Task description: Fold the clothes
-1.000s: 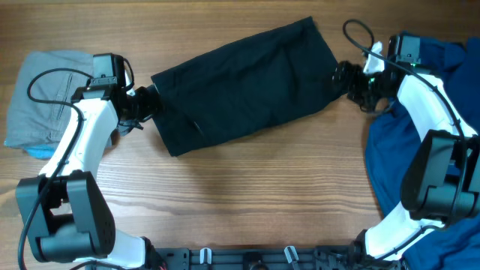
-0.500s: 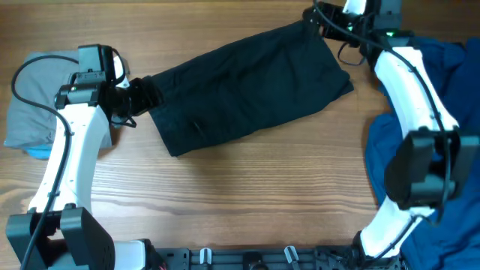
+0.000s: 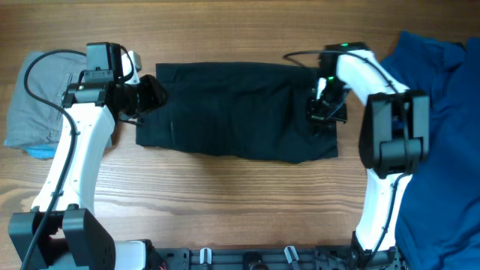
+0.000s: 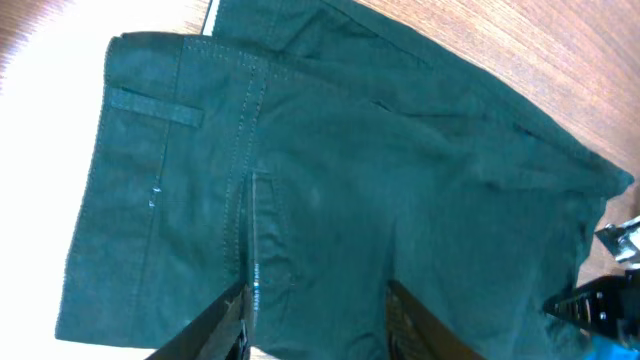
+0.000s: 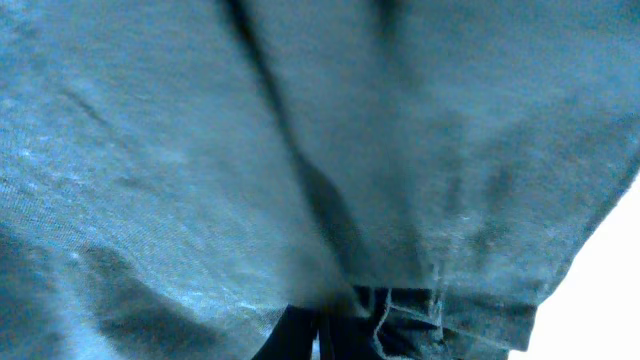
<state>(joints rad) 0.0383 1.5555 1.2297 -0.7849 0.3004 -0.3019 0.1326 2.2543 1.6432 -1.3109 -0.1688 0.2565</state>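
Observation:
The black shorts [image 3: 232, 109] lie spread out flat across the middle of the table, long side running left to right. My left gripper [image 3: 154, 95] is at their left end. In the left wrist view its fingers [image 4: 228, 322] stand apart over the waistband and seams of the shorts [image 4: 350, 170], with cloth lying between them. My right gripper [image 3: 324, 116] rests on the right end of the shorts. In the right wrist view it [image 5: 320, 328] is shut, with bunched black cloth [image 5: 250, 130] and a hem pinched at its tips.
A grey garment [image 3: 34, 97] lies at the left table edge with a pale blue piece [image 3: 37, 151] under it. A large blue garment [image 3: 442, 112] covers the right side. Bare wood runs along the front, ending at a black rail [image 3: 247, 259].
The shorts went from lying diagonally to lying level. The right gripper came down from the far right corner onto their right end and shut. The left gripper narrowed and shifted slightly right.

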